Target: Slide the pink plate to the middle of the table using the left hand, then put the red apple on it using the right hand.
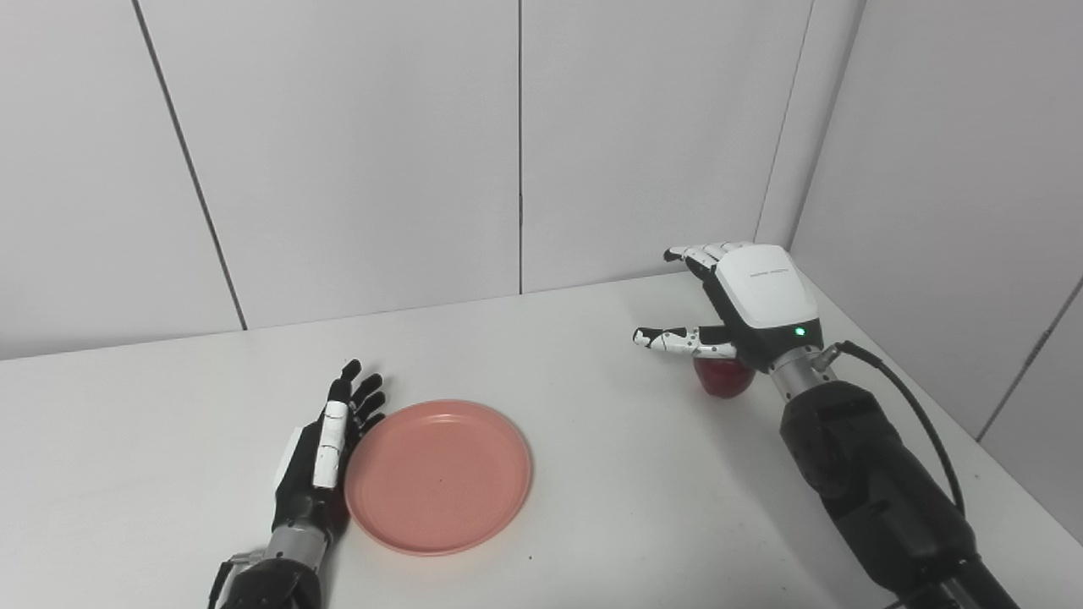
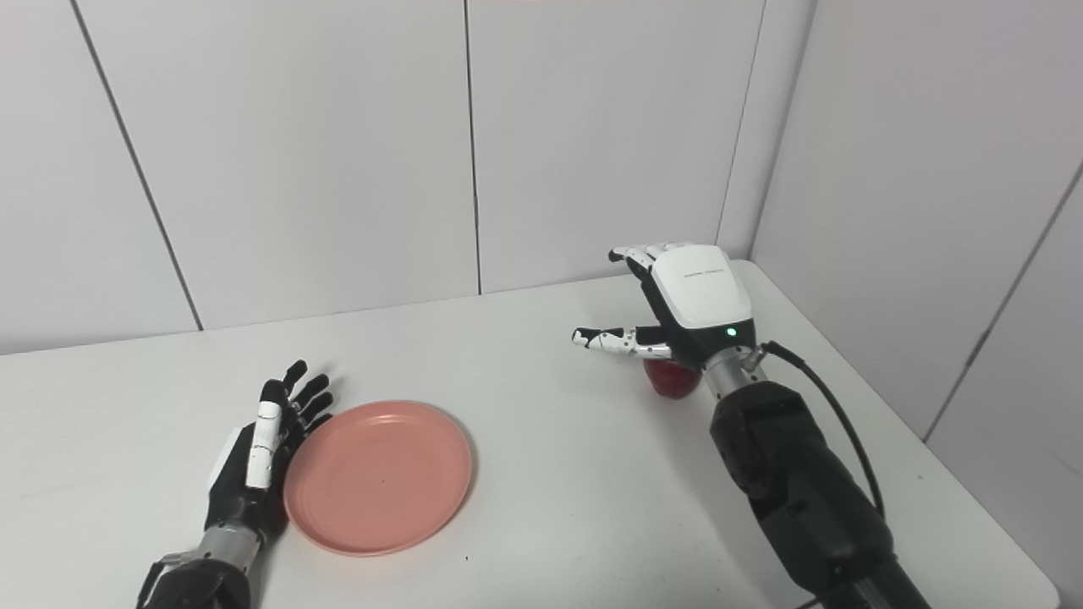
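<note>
Pink plate (image 1: 438, 477) lying flat on white table (image 1: 592, 474), near-left of centre. Left hand (image 1: 326, 448) resting edge-on against plate's left rim, fingers straight and spread, gripping nothing. Red apple (image 1: 723, 377) sitting far right on table, mostly hidden. Right hand (image 1: 749, 304) hovering directly over apple, fingers spread and thumb extending left, not pinching fruit. Grey wall panels (image 1: 338, 152) standing behind.
</note>
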